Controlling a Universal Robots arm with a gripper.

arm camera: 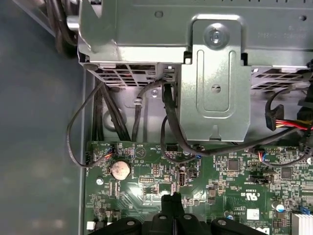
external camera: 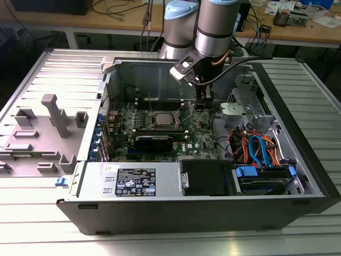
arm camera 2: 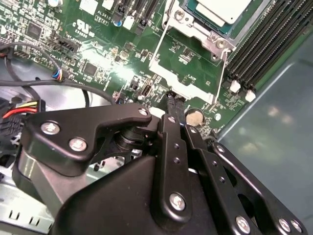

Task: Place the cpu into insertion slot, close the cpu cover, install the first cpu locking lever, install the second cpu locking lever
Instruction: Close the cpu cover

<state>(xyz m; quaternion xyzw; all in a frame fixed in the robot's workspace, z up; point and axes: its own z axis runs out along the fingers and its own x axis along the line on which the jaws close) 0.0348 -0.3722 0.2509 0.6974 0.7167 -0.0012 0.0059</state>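
Note:
The cpu (arm camera 2: pixel 222 7), a flat chip with a silver top, lies in the insertion slot (arm camera 2: pixel 195 30) on the green motherboard. The cpu cover (arm camera 2: pixel 188 89), a silvery frame plate, stands swung open on the slot's side nearest the gripper. Thin wire levers (arm camera 2: pixel 224 63) stick up beside it. My gripper (arm camera 2: pixel 175 100) is shut with nothing between its black fingertips, which hover just at the free edge of the raised cover. In the exterior view the gripper (external camera: pixel 202 104) hangs to the right of the slot (external camera: pixel 161 120). In the first wrist view the fingertips (arm camera: pixel 167 199) are over bare board.
A coin cell (arm camera: pixel 120 170) sits on the board close to the fingertips. Long black memory slots (arm camera 2: pixel 269 44) run beside the socket. A metal drive cage (arm camera: pixel 210 73) and looped black cables (arm camera: pixel 168 122) lie beyond the board edge. Coloured cables (external camera: pixel 256 146) and the power supply (external camera: pixel 133 181) fill the case front.

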